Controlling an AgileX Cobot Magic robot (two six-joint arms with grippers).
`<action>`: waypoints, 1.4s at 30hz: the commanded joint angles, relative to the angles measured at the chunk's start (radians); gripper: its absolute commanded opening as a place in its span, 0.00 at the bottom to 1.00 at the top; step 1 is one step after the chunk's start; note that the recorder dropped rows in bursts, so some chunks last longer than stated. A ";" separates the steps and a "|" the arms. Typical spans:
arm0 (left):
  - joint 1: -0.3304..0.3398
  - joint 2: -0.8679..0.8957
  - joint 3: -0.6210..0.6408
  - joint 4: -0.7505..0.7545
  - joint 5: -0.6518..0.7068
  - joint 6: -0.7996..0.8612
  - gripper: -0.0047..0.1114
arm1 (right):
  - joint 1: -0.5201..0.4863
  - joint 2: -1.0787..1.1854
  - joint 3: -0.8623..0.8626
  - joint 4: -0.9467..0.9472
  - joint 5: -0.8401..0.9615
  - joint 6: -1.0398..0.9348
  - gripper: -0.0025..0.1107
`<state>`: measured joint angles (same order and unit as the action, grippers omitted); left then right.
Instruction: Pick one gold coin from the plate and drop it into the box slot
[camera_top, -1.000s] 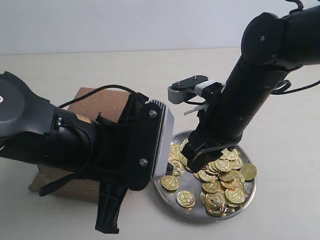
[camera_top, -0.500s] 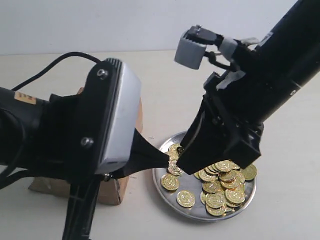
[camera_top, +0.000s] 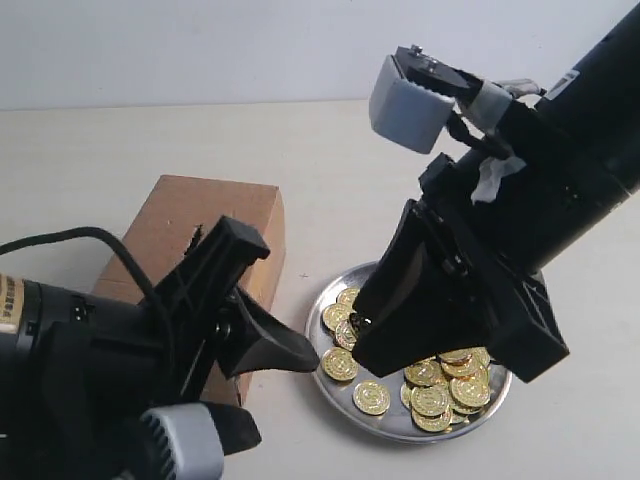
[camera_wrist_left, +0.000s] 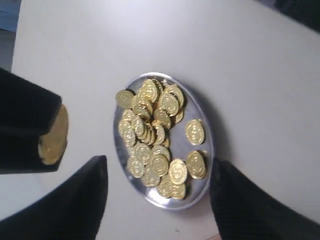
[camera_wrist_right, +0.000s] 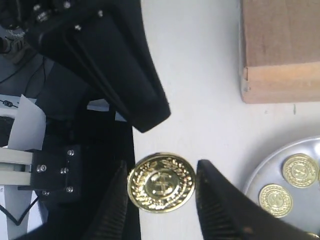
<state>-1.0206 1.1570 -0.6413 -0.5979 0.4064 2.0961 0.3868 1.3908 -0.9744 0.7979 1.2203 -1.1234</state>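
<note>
The silver plate (camera_top: 400, 426) holds several gold coins (camera_top: 440, 395) and stands to the right of the brown box (camera_top: 190, 215). The box slot (camera_top: 197, 236) shows as a short dark slit, just above my left arm. My right gripper (camera_top: 358, 328) hangs over the plate's left rim. In the right wrist view it (camera_wrist_right: 161, 172) is shut on one gold coin (camera_wrist_right: 161, 184), face-on between the fingers, above bare table to the left of box (camera_wrist_right: 280, 50) and plate (camera_wrist_right: 260, 172). My left gripper (camera_wrist_left: 159, 162) stands open and empty beside the plate (camera_wrist_left: 209, 145). The held coin (camera_wrist_left: 52, 135) shows edge-on there.
The left arm's body fills the lower left of the exterior view, in front of the box. Its finger (camera_top: 285, 350) points at the plate's left edge, close under the right gripper. Pale tabletop (camera_top: 330, 150) lies behind box and plate.
The right gripper has come up out of the coin pile with one coin in it. The left arm has swung down toward the front, uncovering the box top.
</note>
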 joint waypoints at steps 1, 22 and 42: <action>-0.030 -0.016 0.021 0.061 -0.173 0.002 0.53 | 0.037 -0.006 0.019 -0.008 0.001 -0.015 0.17; -0.164 -0.016 0.021 0.142 -0.248 0.002 0.38 | 0.079 -0.004 0.032 0.011 0.001 -0.017 0.17; -0.188 -0.016 0.021 0.138 -0.246 0.000 0.36 | 0.079 -0.004 0.032 0.055 0.001 -0.043 0.17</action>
<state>-1.2037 1.1442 -0.6244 -0.4514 0.1556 2.1015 0.4647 1.3901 -0.9478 0.8295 1.2309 -1.1596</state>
